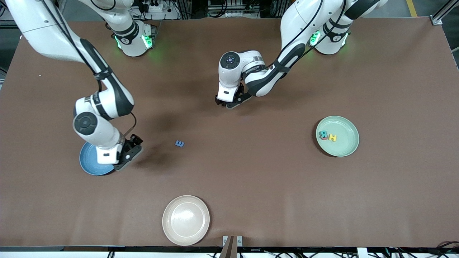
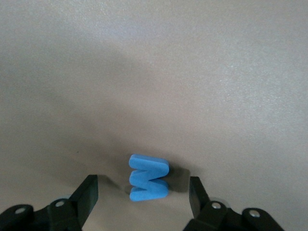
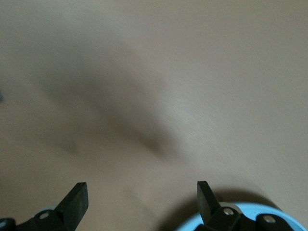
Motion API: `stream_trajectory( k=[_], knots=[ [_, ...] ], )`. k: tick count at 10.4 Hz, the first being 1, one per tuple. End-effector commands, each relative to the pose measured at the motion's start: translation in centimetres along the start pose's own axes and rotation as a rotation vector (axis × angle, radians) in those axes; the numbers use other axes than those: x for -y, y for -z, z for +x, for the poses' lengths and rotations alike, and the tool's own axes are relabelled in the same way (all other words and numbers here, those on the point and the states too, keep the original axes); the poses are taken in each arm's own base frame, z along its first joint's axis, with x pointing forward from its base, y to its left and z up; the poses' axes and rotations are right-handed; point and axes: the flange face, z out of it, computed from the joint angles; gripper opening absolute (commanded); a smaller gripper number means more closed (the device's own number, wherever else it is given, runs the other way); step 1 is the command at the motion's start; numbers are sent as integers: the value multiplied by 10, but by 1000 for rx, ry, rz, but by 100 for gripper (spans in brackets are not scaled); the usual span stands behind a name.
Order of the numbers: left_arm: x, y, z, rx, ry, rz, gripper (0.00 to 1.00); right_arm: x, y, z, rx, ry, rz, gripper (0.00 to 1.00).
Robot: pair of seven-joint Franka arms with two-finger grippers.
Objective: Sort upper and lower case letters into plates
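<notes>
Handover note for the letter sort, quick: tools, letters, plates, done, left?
Left tool: open, straddling a blue letter on the table, not yet gripped.
Right tool: open, holding nothing, at the rim of the blue plate.
Mint green plate, toward the left arm's end: holds a teal letter and a yellow letter.
A second blue letter lies loose on the table beside the blue plate.
Blue plate's contents are hidden by the right arm.
Left: both loose blue letters.
</notes>
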Motion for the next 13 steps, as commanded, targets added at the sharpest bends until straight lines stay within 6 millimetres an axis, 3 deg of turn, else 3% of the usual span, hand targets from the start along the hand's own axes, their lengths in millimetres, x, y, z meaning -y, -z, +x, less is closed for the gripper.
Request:
stream_trajectory(
  k=[1, 2, 4, 6, 9, 12, 13],
  knots=[
    [1, -6, -6, -19, 8, -13, 82, 25, 4, 22, -9, 73, -2, 100],
    [1, -7, -7, -32, -7, -14, 77, 39, 6, 32, -14, 101, -4, 100],
    [2, -8, -6, -45, -9, -16, 54, 54, 9, 45, -34, 167, -15, 100],
    [0, -6, 1, -56, -13, -24, 4, 59, 8, 48, -37, 216, -16, 100],
    [-3, 3, 15, -74, -9, -34, 0, 67, 9, 53, -50, 226, -20, 100],
    [-6, 33, 45, -137, -43, -41, 0, 81, 8, 61, -51, 240, -16, 100],
    [-2, 46, 64, -166, -79, -10, 0, 90, 7, 64, -50, 254, -11, 100]
  ],
)
